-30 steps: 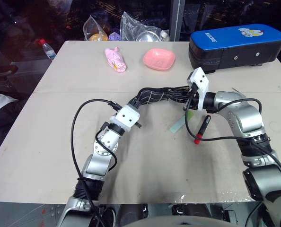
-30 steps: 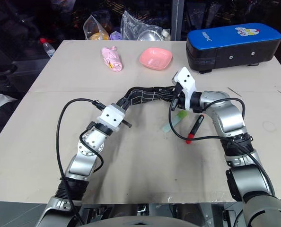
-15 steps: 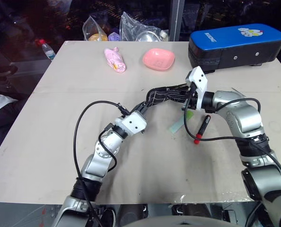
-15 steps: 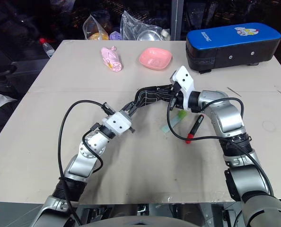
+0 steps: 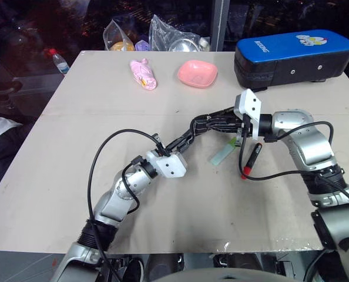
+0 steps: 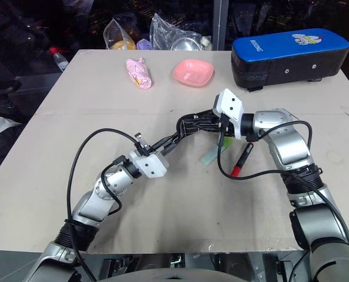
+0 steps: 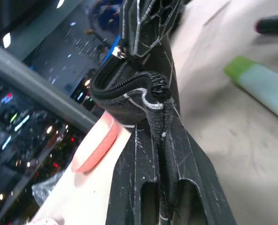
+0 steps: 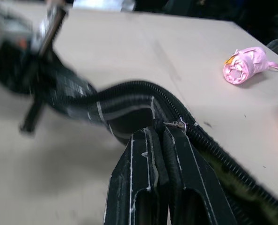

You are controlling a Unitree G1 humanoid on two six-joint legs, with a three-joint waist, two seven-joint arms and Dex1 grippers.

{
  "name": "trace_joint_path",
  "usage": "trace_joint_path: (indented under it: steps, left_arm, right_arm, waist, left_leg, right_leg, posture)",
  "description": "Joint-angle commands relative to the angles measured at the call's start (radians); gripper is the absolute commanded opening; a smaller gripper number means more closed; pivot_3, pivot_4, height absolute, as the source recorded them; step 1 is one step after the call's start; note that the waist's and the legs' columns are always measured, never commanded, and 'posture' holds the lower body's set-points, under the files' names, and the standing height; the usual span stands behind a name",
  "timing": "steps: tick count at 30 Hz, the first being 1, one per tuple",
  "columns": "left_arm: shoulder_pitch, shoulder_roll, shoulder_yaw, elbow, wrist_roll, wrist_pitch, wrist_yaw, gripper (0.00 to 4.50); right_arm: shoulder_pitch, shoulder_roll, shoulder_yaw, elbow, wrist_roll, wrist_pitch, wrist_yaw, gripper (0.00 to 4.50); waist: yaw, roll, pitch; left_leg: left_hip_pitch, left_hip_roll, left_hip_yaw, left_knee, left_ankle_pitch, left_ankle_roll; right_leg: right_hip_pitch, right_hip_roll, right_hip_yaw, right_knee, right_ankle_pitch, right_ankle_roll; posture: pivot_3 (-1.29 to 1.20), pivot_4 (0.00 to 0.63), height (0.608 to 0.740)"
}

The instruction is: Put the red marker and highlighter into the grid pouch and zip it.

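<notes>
The grid pouch (image 5: 208, 124), black with white lines, hangs stretched above the table between both grippers, twisted and seen edge-on. My left gripper (image 5: 177, 145) is shut on its near end, and in the left wrist view the zipper edge (image 7: 129, 89) curls just past the fingers. My right gripper (image 5: 233, 121) is shut on the far end, next to the zipper teeth (image 8: 195, 133). The pale green highlighter (image 5: 221, 154) lies flat on the table under the pouch. The red marker (image 5: 250, 158) lies just right of it, under the right forearm.
A big blue-topped black case (image 5: 292, 56) stands at the back right. A pink bowl (image 5: 197, 73) and a pink bundle (image 5: 143, 74) sit at the back middle, with plastic bags (image 5: 168, 36) and a bottle (image 5: 58, 60) behind the table's far edge.
My left hand has drawn back toward me and rolled, and my right wrist has rolled too. The pouch between them has twisted from lying fairly flat to edge-on. Marker and highlighter have not moved.
</notes>
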Motion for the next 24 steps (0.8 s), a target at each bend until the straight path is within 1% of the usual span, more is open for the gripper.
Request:
trace_joint_path:
  steps: [1,5,14,24]
  left_arm:
    - [0.002,0.009,-0.009,-0.015,0.000,-0.042,-0.008,0.00]
    - [0.004,0.026,-0.013,-0.004,-0.001,-0.062,-0.028,0.00]
    - [0.000,0.028,-0.040,0.006,-0.010,-0.083,-0.066,0.00]
    - [0.012,0.025,-0.051,0.008,-0.019,-0.082,-0.100,0.00]
  right_arm:
    - [-0.009,-0.009,0.005,0.025,-0.024,-0.080,0.027,0.06]
    - [-0.016,-0.012,0.010,0.046,-0.040,-0.114,0.044,0.06]
    - [-0.019,0.035,0.058,0.002,-0.065,-0.125,0.059,0.06]
    - [-0.003,0.022,0.116,-0.064,-0.108,-0.169,0.096,0.06]
  waist:
    - [0.000,0.000,0.000]
    - [0.000,0.000,0.000]
    - [0.000,0.000,0.000]
    - [0.000,0.000,0.000]
  left_leg:
    - [0.000,0.000,0.000,0.000,0.000,0.000]
    - [0.000,0.000,0.000,0.000,0.000,0.000]
    - [0.000,0.000,0.000,0.000,0.000,0.000]
    - [0.000,0.000,0.000,0.000,0.000,0.000]
  right_leg:
    - [0.000,0.000,0.000,0.000,0.000,0.000]
    - [0.000,0.000,0.000,0.000,0.000,0.000]
    - [0.000,0.000,0.000,0.000,0.000,0.000]
    - [0.000,0.000,0.000,0.000,0.000,0.000]
  posture:
    - [0.00,0.150,0.740]
    - [0.00,0.150,0.740]
    - [0.00,0.150,0.740]
    - [0.00,0.150,0.740]
